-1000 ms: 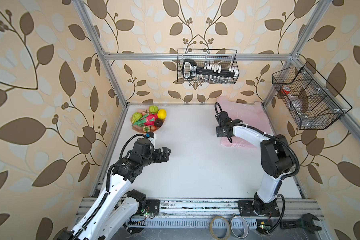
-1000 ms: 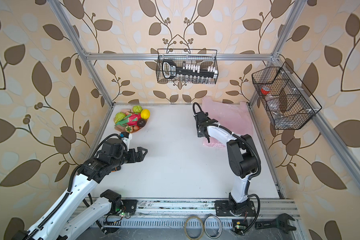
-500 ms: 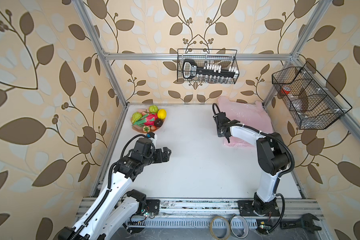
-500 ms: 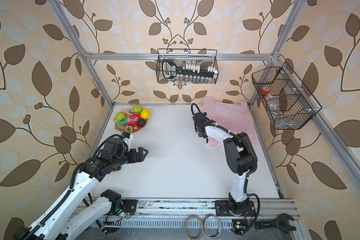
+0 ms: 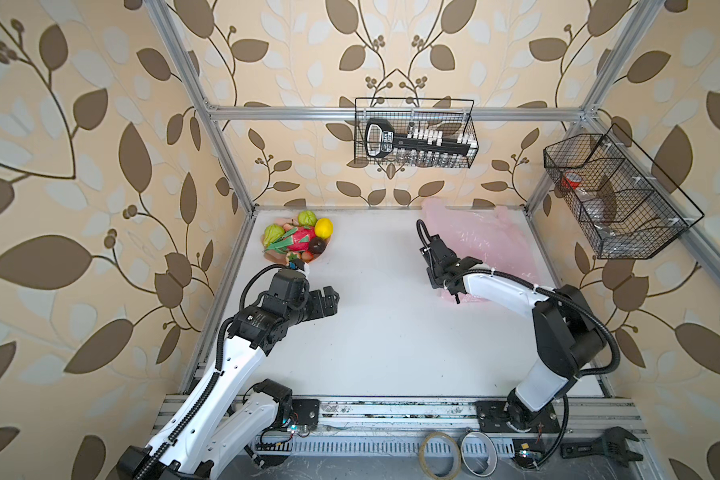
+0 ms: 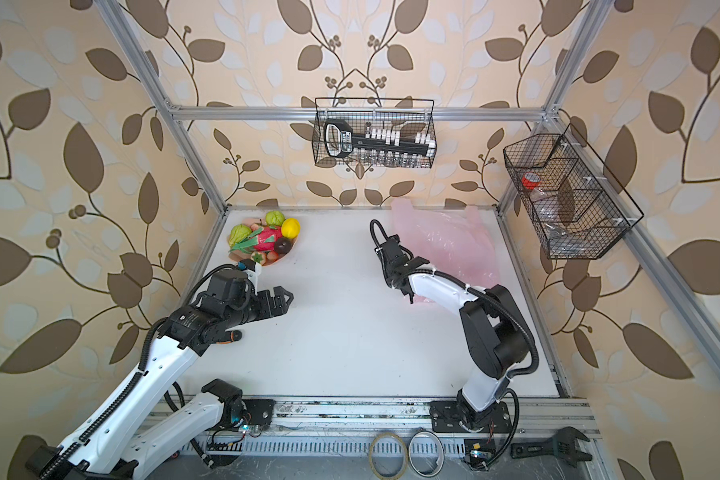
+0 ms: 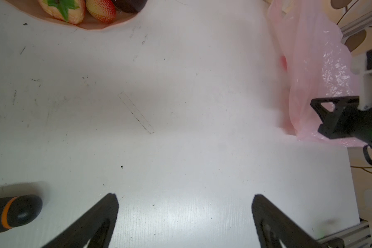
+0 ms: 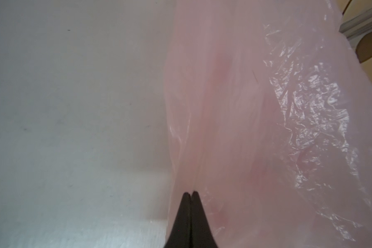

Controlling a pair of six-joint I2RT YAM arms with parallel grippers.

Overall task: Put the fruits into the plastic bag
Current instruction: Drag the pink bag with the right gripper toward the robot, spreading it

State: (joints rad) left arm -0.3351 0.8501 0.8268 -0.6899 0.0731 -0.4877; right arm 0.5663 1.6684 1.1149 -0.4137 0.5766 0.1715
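A: So, which arm is nearer?
B: The left tool (image 5: 327,300), jaws wide apart, empty; small colourful toy fruits (image 5: 298,239) heaped close beyond it, upper left. Farther right, the right tool (image 8: 190,193) is pinched on the near edge of the thin pale-pink plastic bag (image 5: 487,241).

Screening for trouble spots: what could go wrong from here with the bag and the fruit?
1. The right gripper pinches only a thin fold of the bag; the film could slip free.
2. The fruits sit piled on the dish; the open left gripper might knock some off.
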